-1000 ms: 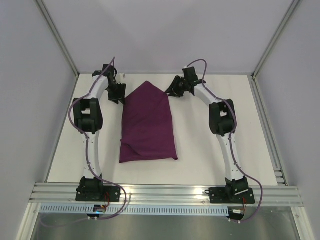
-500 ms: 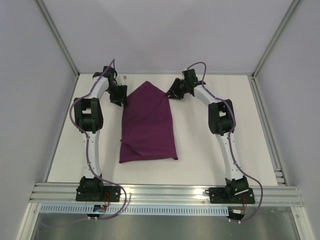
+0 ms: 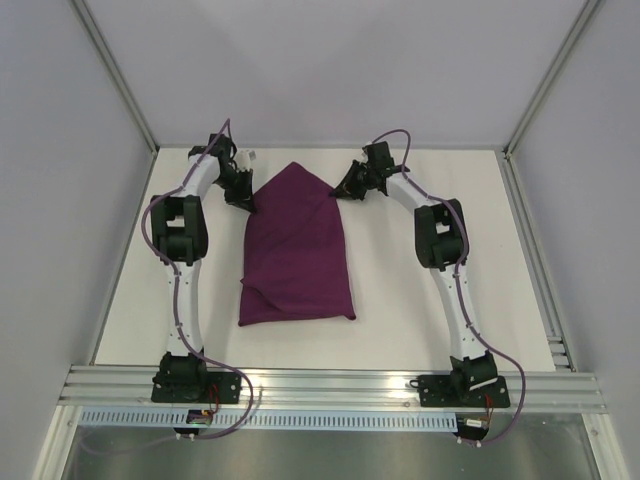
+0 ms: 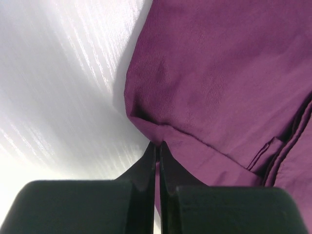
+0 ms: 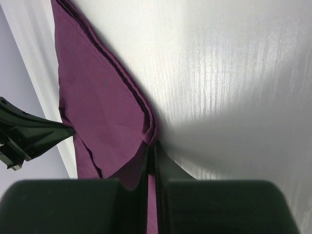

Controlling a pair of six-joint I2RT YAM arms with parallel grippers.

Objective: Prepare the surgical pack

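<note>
The surgical pack [image 3: 296, 250] is a deep-purple folded cloth bundle lying in the middle of the white table, pointed at its far end. Whatever is wrapped inside is hidden. My left gripper [image 3: 247, 203] is at the bundle's far left edge, and in the left wrist view it [image 4: 158, 145] is shut on a fold of the purple cloth [image 4: 214, 83]. At the far right edge my right gripper [image 3: 336, 192] is likewise shut, pinching the cloth's folded edge [image 5: 148, 127] where its tips [image 5: 151, 145] meet.
Grey enclosure walls and aluminium posts [image 3: 120, 95] surround the white table [image 3: 420, 330]. A slotted metal rail [image 3: 330, 385] runs along the near edge by the arm bases. The left gripper's fingers [image 5: 29, 134] show at the left of the right wrist view.
Both grippers have moved inward to the bundle's far corners and shut on the cloth; they stood open a moment ago. The bundle itself has not shifted.
</note>
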